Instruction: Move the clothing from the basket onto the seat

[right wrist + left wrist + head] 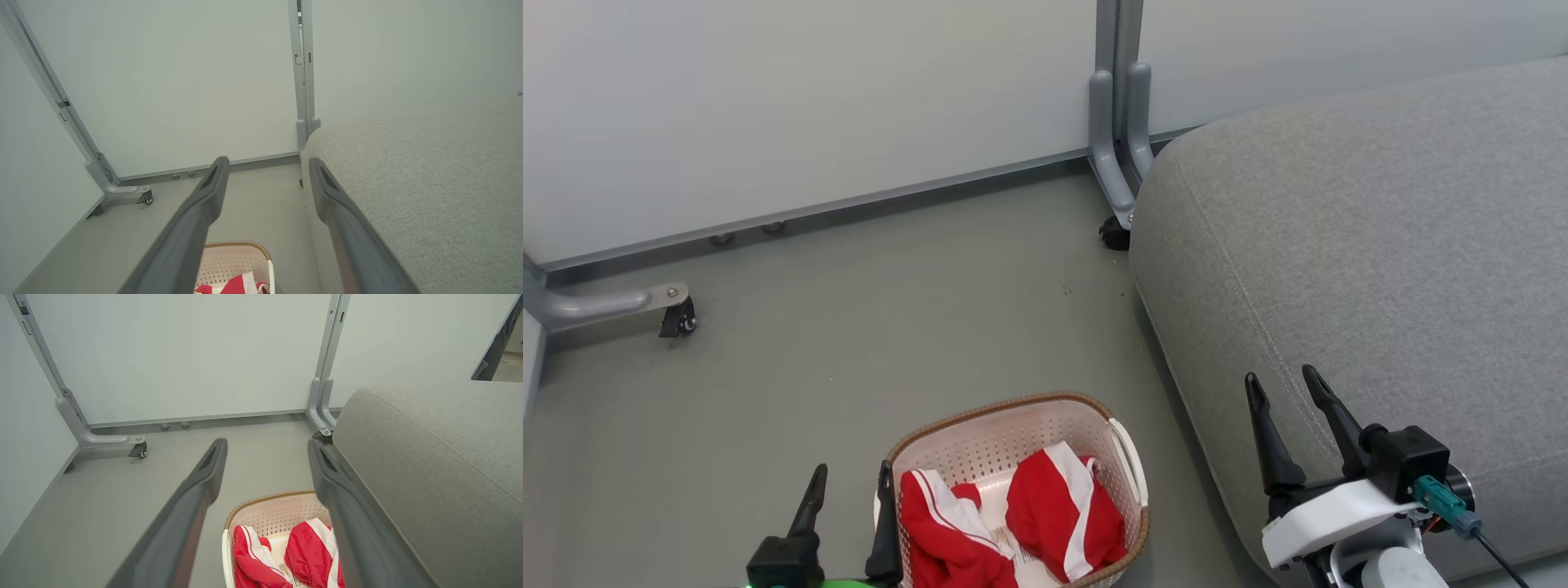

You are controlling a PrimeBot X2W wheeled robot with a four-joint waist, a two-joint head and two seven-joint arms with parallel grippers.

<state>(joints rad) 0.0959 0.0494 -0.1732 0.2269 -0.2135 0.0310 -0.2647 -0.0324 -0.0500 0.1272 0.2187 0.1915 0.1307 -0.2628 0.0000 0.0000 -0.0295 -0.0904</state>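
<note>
Both pieces of clothing point(1062, 506) lie in the basket point(1013, 404), just beside the seat point(1380, 245). My left gripper point(853, 469) and right gripper point(1281, 376) hang wide and empty, since nothing is grasped yet.

Your left gripper point(854, 467) sits at the lower left of the head view, its two dark fingers pointing up and spread apart with nothing between them. Your right gripper point(1281, 376) stands higher at the lower right, fingers likewise parted and empty, leaning slightly left. Behind it you see the white wrist housing point(1331, 510) and a teal connector point(1441, 496) with a dark cable.
</note>
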